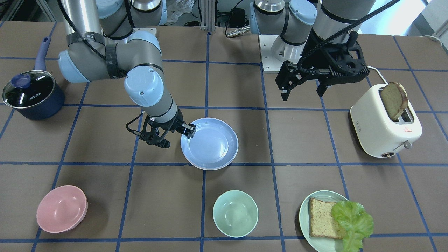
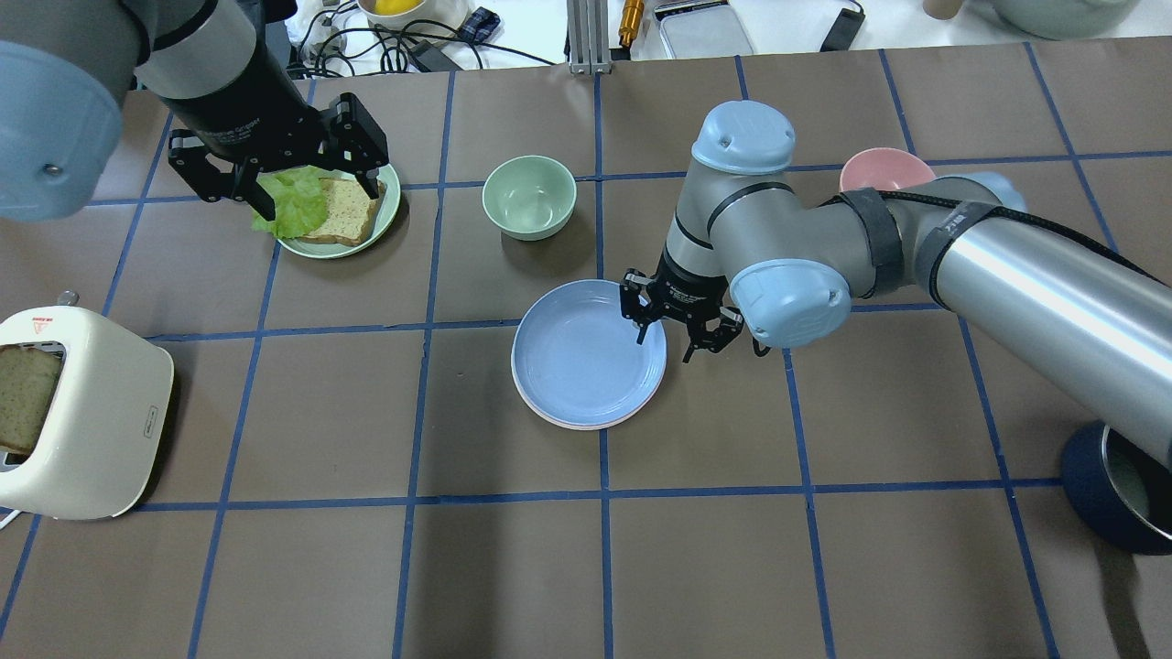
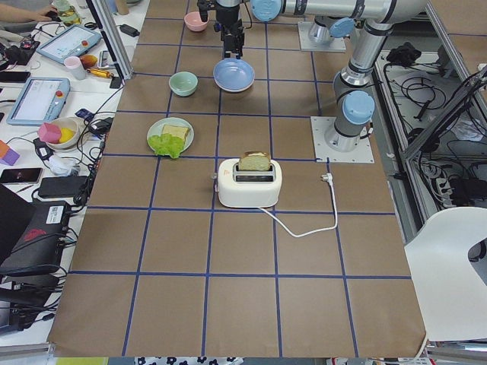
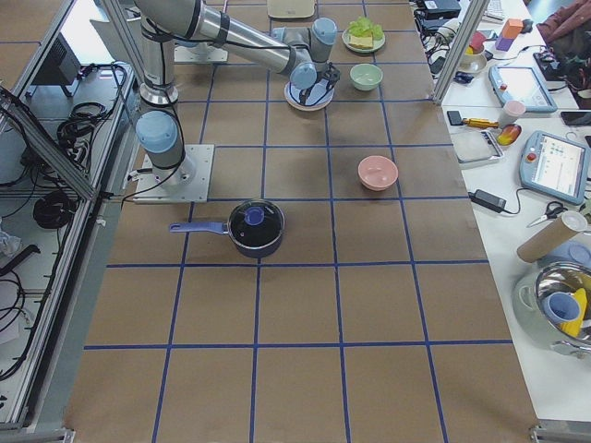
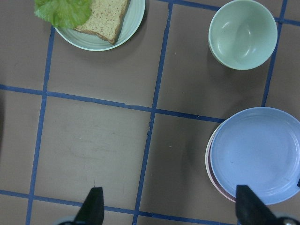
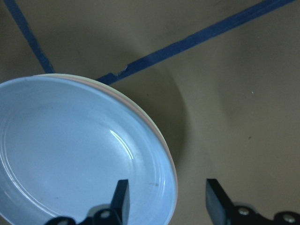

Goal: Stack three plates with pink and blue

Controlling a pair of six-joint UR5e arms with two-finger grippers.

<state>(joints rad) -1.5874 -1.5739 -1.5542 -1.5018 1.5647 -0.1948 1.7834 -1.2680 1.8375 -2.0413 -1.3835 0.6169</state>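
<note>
My right claw [image 2: 665,348] straddles the rim of the stacked plates [image 2: 577,366]. Beyond it, a bowl [image 2: 529,197] lies leftward, a second bowl [image 2: 879,167] rightward.

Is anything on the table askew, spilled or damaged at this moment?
Nothing is spilled or broken. The blue plate sits slightly off-centre on the stack, so a pink rim shows on one side. The bread slice leans in the toaster.

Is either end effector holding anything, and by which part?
Nothing is held. The right end effector is open astride the rim of the blue plate; the left end effector is open.
</note>
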